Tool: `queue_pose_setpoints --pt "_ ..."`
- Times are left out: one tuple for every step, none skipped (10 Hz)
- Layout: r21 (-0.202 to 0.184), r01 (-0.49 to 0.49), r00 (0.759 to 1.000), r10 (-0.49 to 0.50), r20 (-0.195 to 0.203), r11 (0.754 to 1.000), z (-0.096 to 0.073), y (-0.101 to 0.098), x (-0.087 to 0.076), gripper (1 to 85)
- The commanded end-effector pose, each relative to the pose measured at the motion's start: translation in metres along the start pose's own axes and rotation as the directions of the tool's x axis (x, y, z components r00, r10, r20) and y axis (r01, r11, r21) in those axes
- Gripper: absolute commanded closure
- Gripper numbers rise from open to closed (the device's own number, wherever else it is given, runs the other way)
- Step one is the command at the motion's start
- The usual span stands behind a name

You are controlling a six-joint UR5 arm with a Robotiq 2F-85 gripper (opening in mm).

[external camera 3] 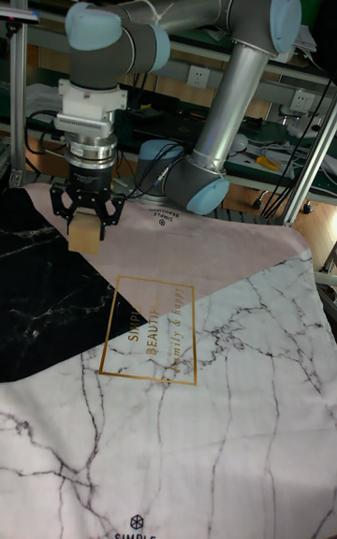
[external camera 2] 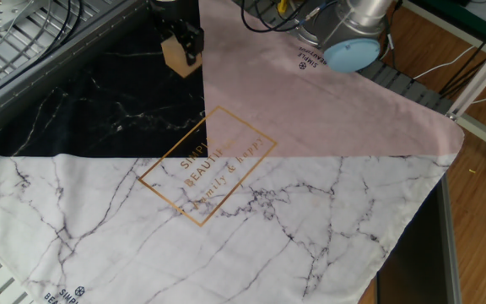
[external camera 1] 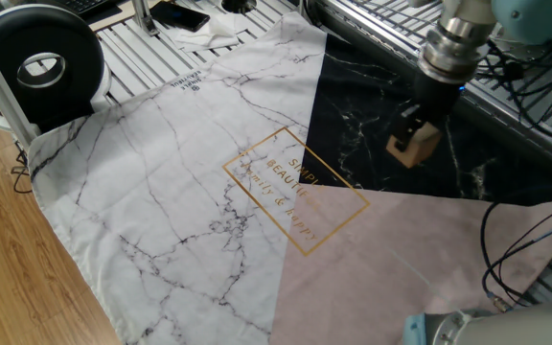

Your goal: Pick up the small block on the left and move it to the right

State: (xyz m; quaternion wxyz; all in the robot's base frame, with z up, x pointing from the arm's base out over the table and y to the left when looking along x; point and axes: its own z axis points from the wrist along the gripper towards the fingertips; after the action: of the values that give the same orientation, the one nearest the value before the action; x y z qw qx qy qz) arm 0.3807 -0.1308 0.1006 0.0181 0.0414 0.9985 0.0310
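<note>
The small block (external camera 1: 414,146) (external camera 2: 174,59) (external camera 3: 83,233) is a plain light-tan cube. My gripper (external camera 1: 411,129) (external camera 2: 182,44) (external camera 3: 86,213) is shut on it from above, its black fingers on opposite faces. The block hangs just above the black marble part of the cloth (external camera 1: 372,105), near the edge where the black meets the pink part (external camera 3: 187,249). In the tall fixed view the arm comes down from the upper right and the block sits at mid-left.
A cloth in white marble, black marble and pink covers the table, with a gold-framed print (external camera 1: 295,188) in its middle. A black round device (external camera 1: 36,62) stands at the back left. Metal slats (external camera 1: 544,115) and cables (external camera 1: 535,240) run along the right side, by the arm's base (external camera 2: 353,51).
</note>
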Motion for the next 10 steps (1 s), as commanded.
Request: queue_pose_setpoints --pt "0.018 -0.016 1.000 0.016 0.017 1.000 -0.002 0.005 -0.006 76.0" --pt "0.109 0.002 1.000 -0.001 -0.006 0.994 -0.003 -0.018 0.000 84.7" --pt "0.125 0.019 1.000 -0.016 -0.024 0.992 -0.004 -0.023 0.004 84.7" --pt "0.111 0.049 0.998 -0.045 -0.042 0.993 -0.004 -0.019 0.008 84.7" --pt "0.118 0.111 0.994 -0.108 -0.033 0.987 -0.004 -0.022 0.004 84.7" --pt "0.119 0.186 0.983 -0.186 -0.008 0.975 -0.004 -0.021 -0.005 84.7" --pt "0.139 0.236 0.971 -0.237 -0.007 0.962 -0.004 -0.026 -0.009 84.7" --pt "0.149 0.242 0.970 -0.244 -0.003 0.959 -0.005 -0.028 -0.010 84.7" --pt "0.158 0.245 0.967 -0.252 0.029 0.957 -0.005 -0.028 -0.019 84.7" --pt "0.158 0.242 0.966 -0.253 0.052 0.957 -0.005 -0.026 -0.025 84.7"
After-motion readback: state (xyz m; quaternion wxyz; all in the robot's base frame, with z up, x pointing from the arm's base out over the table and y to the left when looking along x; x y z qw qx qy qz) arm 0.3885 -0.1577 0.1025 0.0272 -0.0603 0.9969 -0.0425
